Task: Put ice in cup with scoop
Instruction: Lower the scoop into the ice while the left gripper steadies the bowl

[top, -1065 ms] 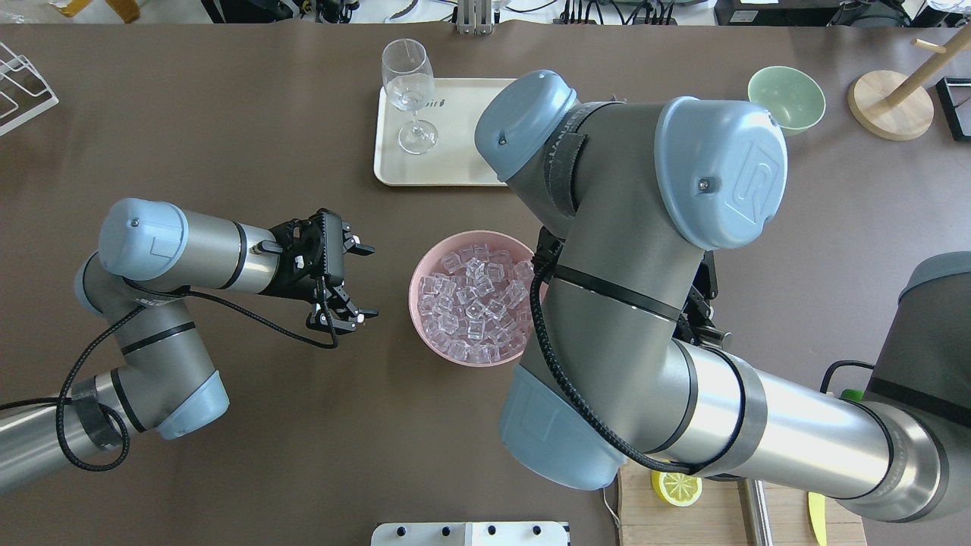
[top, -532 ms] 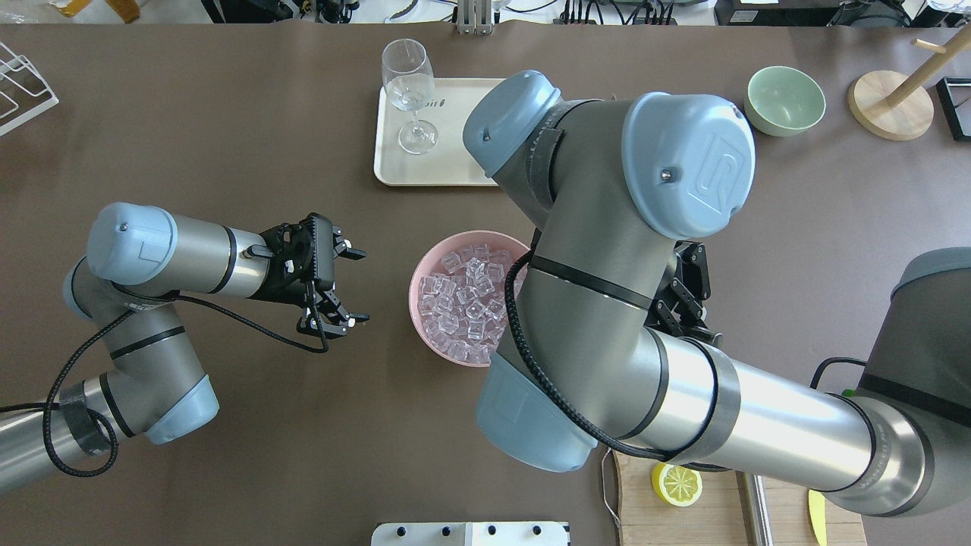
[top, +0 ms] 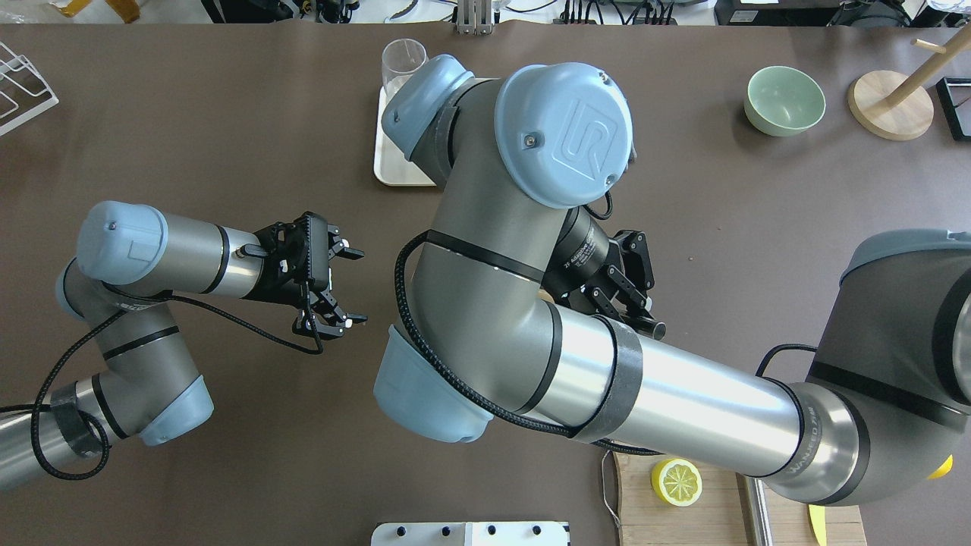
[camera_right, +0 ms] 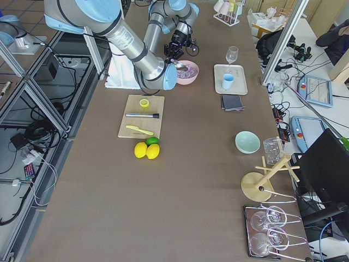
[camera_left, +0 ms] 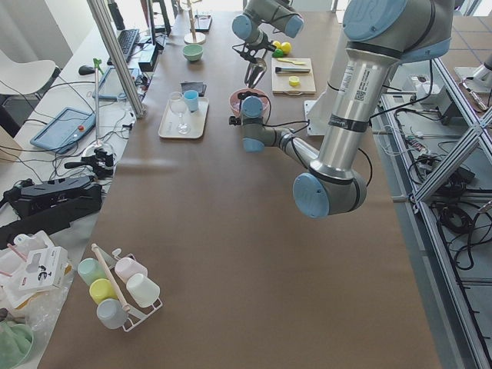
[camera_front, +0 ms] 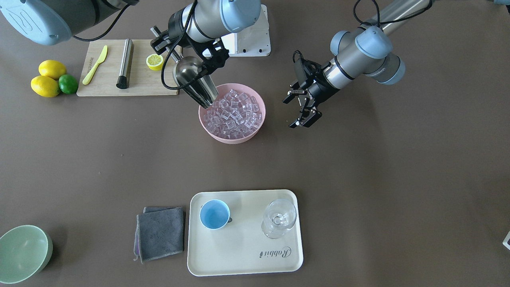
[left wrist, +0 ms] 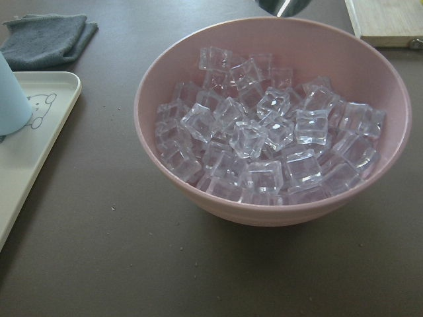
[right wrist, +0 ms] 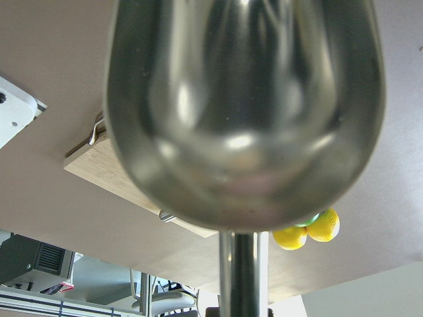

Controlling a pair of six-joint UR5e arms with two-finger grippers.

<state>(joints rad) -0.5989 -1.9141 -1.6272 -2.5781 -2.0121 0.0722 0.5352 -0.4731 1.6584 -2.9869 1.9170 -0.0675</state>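
My right gripper (camera_front: 212,59) is shut on the handle of the steel scoop (camera_front: 195,81), which tilts tip-down at the rim of the pink bowl (camera_front: 223,137). The bowl is full of clear ice cubes (camera_front: 233,111). The scoop (right wrist: 244,112) fills the right wrist view, and I see no ice in it. The left wrist view shows the ice (left wrist: 264,142) and the scoop's tip (left wrist: 284,5) at the top edge. The light blue cup (camera_front: 214,214) stands on the cream tray (camera_front: 245,255). My left gripper (camera_front: 303,107) is open and empty beside the bowl. It also shows open in the overhead view (top: 345,287).
A stemmed glass (camera_front: 279,218) stands on the tray by the cup, and a grey cloth (camera_front: 160,232) lies beside the tray. The cutting board (camera_front: 139,85) holds a yellow-green knife (camera_front: 95,65), a steel cylinder (camera_front: 124,63) and a half lemon (camera_front: 154,61). A green bowl (camera_front: 22,253) sits in the corner.
My right arm has swung across over the pink bowl and now hides it in the overhead view. My left gripper has drawn back slightly from the bowl and stays open.
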